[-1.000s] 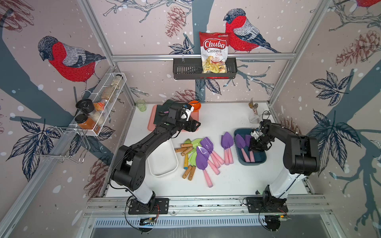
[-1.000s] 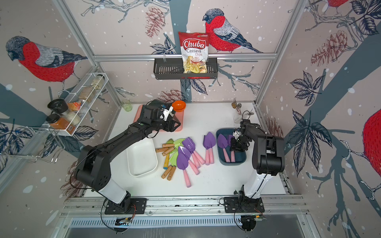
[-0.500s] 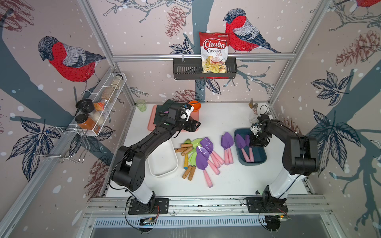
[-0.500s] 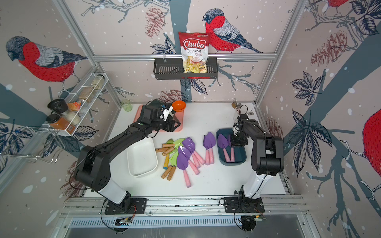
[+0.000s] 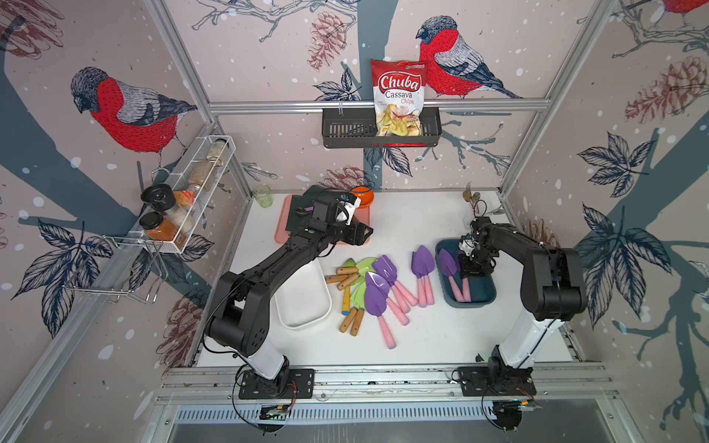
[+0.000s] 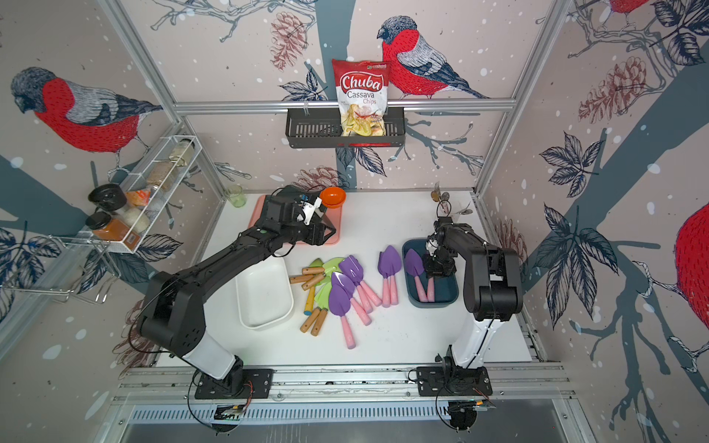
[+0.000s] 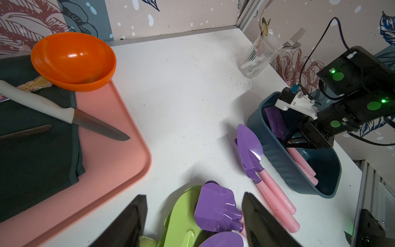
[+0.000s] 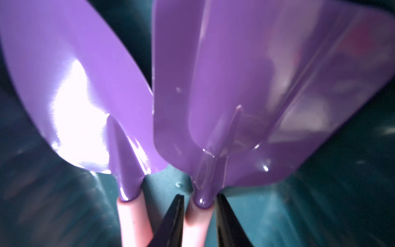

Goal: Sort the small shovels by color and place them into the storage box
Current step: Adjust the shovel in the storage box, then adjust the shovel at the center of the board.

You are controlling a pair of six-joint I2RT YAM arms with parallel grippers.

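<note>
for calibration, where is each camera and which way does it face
Both top views: high over the bases, looking down on the white table; left arm, right arm show.
Left wrist: on the left arm, facing across the table toward the blue box; own open jaws, right arm show.
Right wrist: inside that box, close on a purple shovel; own jaws pinch its pink handle.
Shared: all see the blue box.
</note>
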